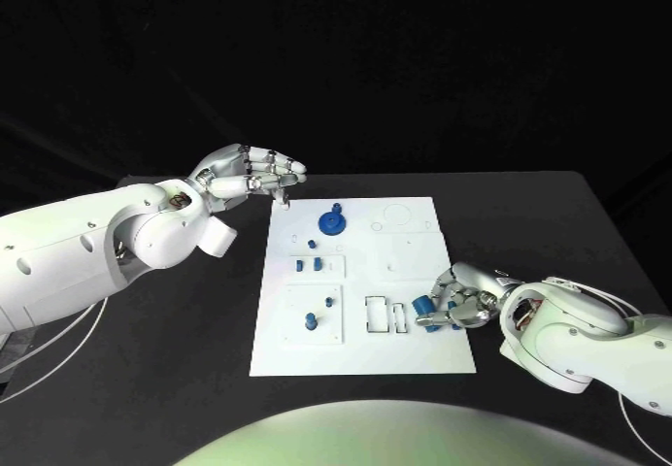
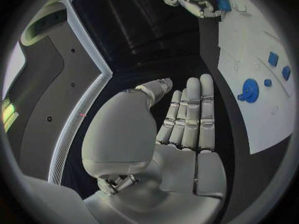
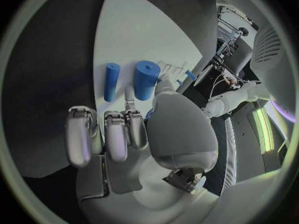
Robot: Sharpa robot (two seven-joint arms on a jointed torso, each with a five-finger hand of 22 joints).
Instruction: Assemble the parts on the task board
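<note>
The board (image 1: 367, 330) lies in the middle of the black table (image 1: 560, 223), long side running away from the robot. A blue gear (image 1: 332, 222) stands near its far end, and small blue pieces (image 1: 314, 262) sit along its left half. By the board's right edge, about midway along it, 2 blue cylinders (image 1: 425, 317) lie side by side on the white surface. The right hand (image 1: 462, 303) hovers there with its fingers curled down at the cylinders; the right wrist view puts its fingertips (image 3: 128, 105) just short of them, and I cannot tell whether it grips one. The left hand (image 1: 250, 175) hovers off the board's far left corner, holding nothing, fingers stretched out close together.
</note>
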